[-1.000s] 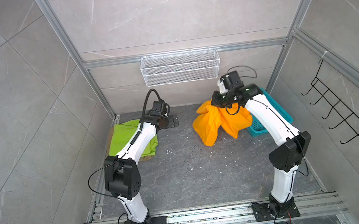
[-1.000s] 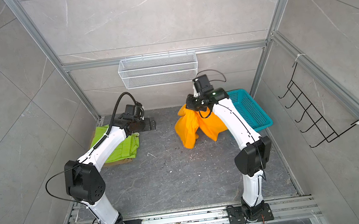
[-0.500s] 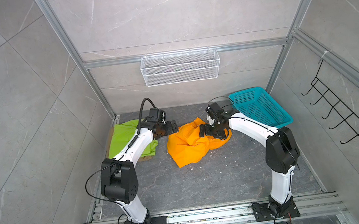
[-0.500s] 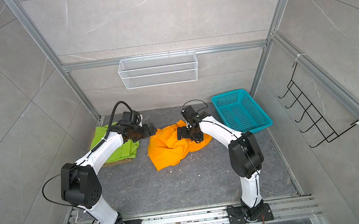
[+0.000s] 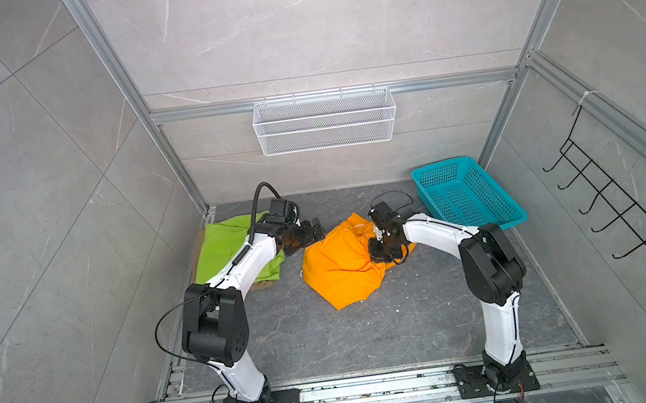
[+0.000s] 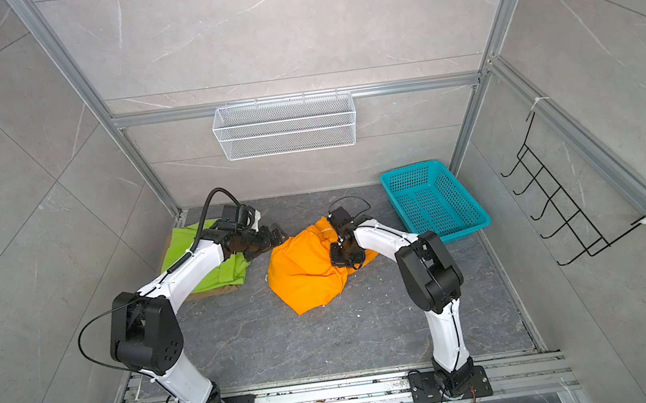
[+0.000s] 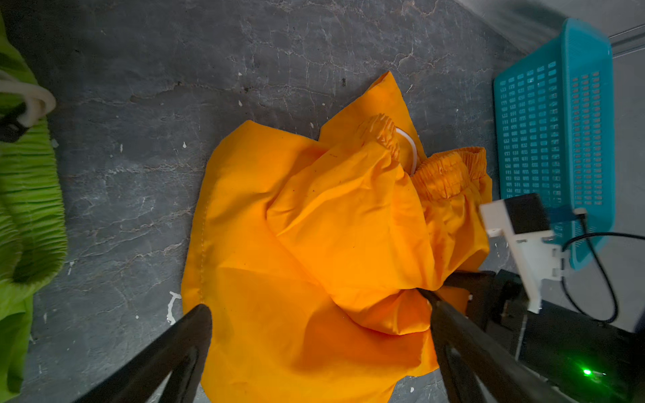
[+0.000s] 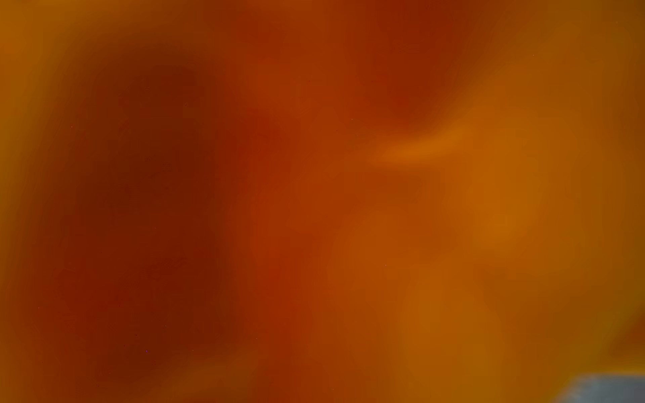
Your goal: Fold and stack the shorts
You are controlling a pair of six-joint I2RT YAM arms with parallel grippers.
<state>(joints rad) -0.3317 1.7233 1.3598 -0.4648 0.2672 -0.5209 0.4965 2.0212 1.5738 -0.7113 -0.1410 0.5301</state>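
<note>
Two left fingers [image 7: 167, 345] wide apart; right fingers [image 5: 379, 255] tight on orange shorts [image 5: 339, 276]

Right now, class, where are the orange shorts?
In both top views the orange shorts lie mid-floor, between the green shorts at left and the teal basket back right.

Orange fabric [image 8: 488, 216] fills the frame, wholly out of focus; darker red-brown shading across one part; small grey patch [image 8: 607, 390] at a corner.

Left arm [image 5: 245, 262], right arm [image 5: 438, 230]: white links, black joints and base plates, black cables. Left hand [image 7: 317, 303] black.
</note>
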